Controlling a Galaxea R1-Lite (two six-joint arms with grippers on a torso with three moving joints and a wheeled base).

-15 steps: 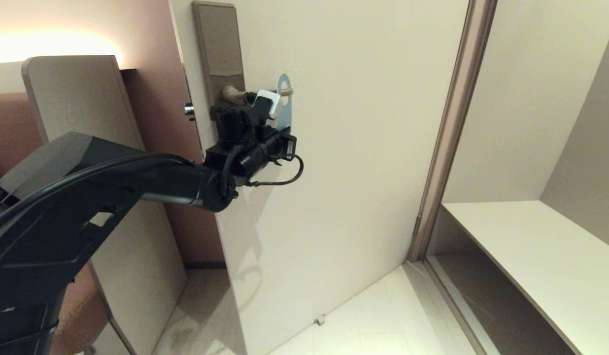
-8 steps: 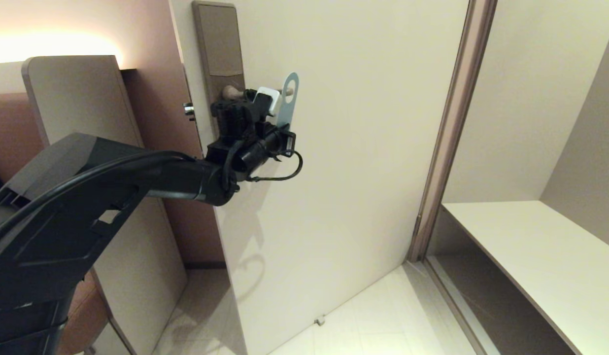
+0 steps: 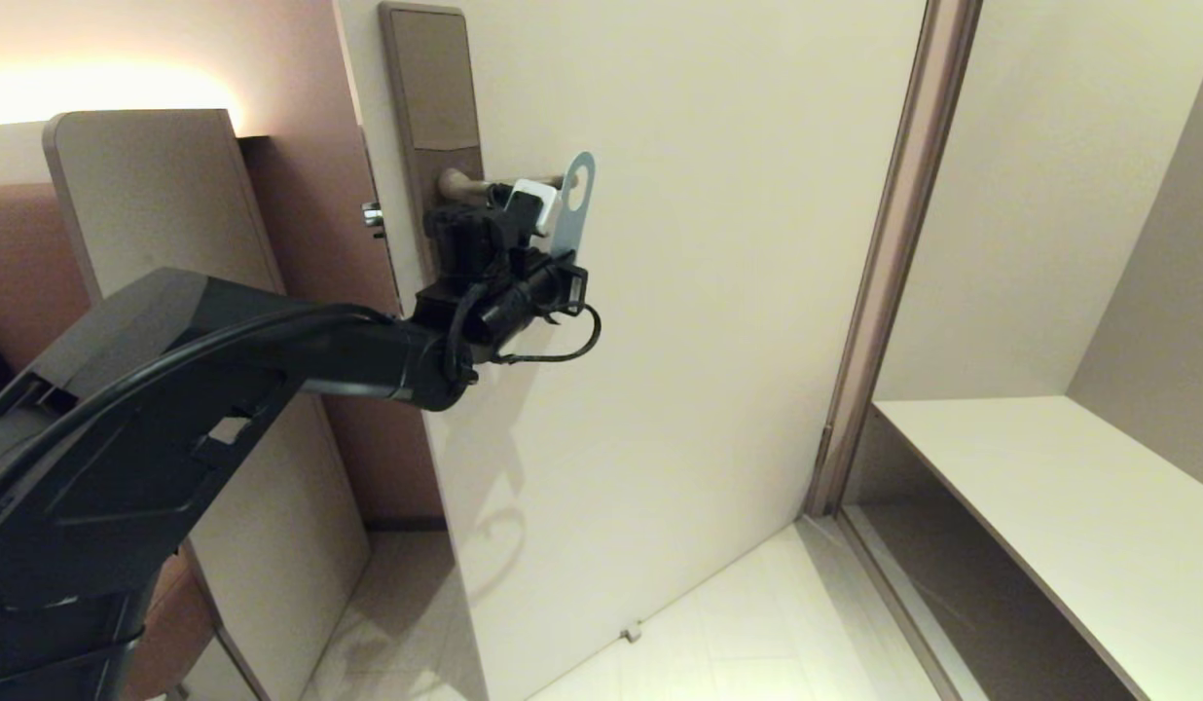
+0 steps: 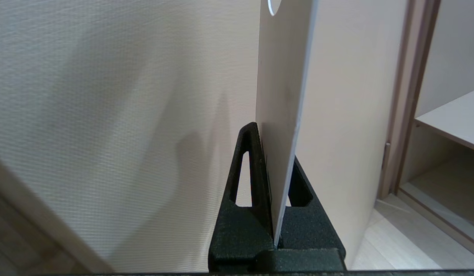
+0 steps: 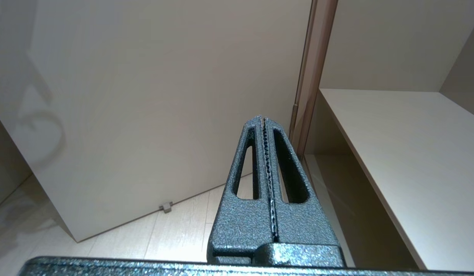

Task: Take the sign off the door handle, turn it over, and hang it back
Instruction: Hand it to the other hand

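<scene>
The sign [image 3: 574, 209] is a thin card with a round hole, standing edge-on to the door at the free end of the door handle [image 3: 475, 182]. The lever tip still shows in the hole. My left gripper [image 3: 551, 234] is shut on the sign's lower part. In the left wrist view the card [image 4: 283, 96] rises from between the black fingers [image 4: 252, 161] of the gripper [image 4: 274, 143], with its pale face showing. My right gripper [image 5: 263, 119] is shut and empty, well above the floor, outside the head view.
The handle sits on a tall brown lock plate [image 3: 431, 97] on the pale door [image 3: 709, 389]. A brown door frame [image 3: 893, 253] and a light shelf [image 3: 1069, 506] are to the right. A padded panel [image 3: 154, 214] stands at the left. A small door stop [image 3: 631, 634] is on the floor.
The left gripper has carried the sign to the right along the lever. The lever tip was through the hole a second ago; now the hole is at the tip.
</scene>
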